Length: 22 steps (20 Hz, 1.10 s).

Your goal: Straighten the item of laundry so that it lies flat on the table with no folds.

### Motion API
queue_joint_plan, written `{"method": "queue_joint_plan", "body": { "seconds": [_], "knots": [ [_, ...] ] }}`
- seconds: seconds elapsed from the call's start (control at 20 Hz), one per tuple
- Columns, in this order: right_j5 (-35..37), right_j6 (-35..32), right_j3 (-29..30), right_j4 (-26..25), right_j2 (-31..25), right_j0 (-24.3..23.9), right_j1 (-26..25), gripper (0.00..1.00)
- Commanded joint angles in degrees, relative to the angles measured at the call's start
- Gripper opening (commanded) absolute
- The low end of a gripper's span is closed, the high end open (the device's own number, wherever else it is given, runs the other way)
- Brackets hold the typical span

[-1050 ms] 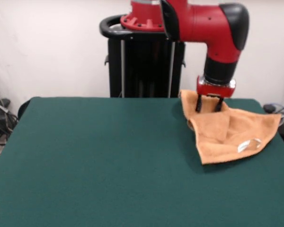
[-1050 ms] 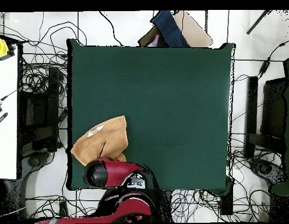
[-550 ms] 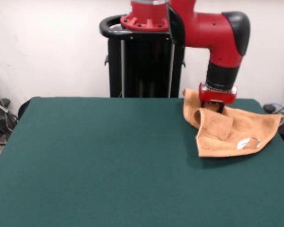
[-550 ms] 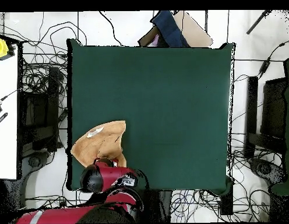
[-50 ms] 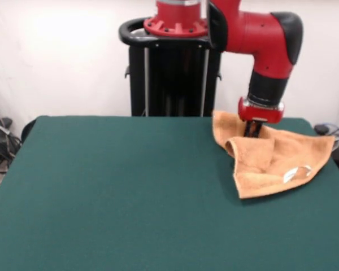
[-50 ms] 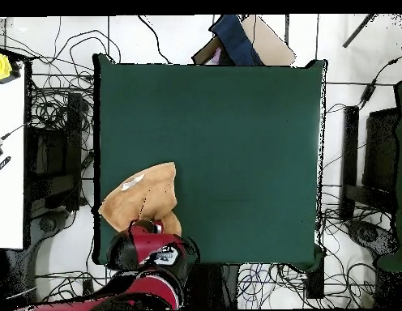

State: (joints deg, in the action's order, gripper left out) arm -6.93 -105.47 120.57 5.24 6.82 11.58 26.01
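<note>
Gripper (image 5: 252, 131) sits low at the towel's (image 5: 271, 155) back edge, black fingers pressed close together into a raised ridge of cloth — reads as pinched shut on the towel, though the tips themselves are sunk in the fabric. Red wrist hangs straight down over that spot.

Towel lies bunched at the table's (image 5: 113, 192) corner nearest the robot base, folded over itself into a rough triangle, one flap doubled across the middle, white care tag (image 5: 296, 173) face-up near its front edge. One corner of the towel reaches the table's side edge or just past it.

Risks, as judgement: the grip looks to take a fold rather than a single layer, so a pull could drag the whole bundle instead of opening it. Pulling further toward the robot base would carry cloth off the table's edge. A shallow pinch could slip out mid-drag and leave the flap still doubled.

Views differ — front view shows the fingers entering the cloth, the height of the ridge and the overlapping flap. Overhead view hides the gripper (image 6: 147, 231) under the wrist, but gives the towel's (image 6: 143, 198) outline, how tight it sits to the table's (image 6: 237, 146) corner, and how much bare felt lies beyond it for spreading
</note>
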Motion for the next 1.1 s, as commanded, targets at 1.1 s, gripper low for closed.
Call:
{"method": "queue_joint_plan", "body": {
  "seconds": [1.1],
  "knots": [
    [6.74,-3.80,-12.97,-7.35,2.86,-12.12,1.07,0.00]
  ]
}}
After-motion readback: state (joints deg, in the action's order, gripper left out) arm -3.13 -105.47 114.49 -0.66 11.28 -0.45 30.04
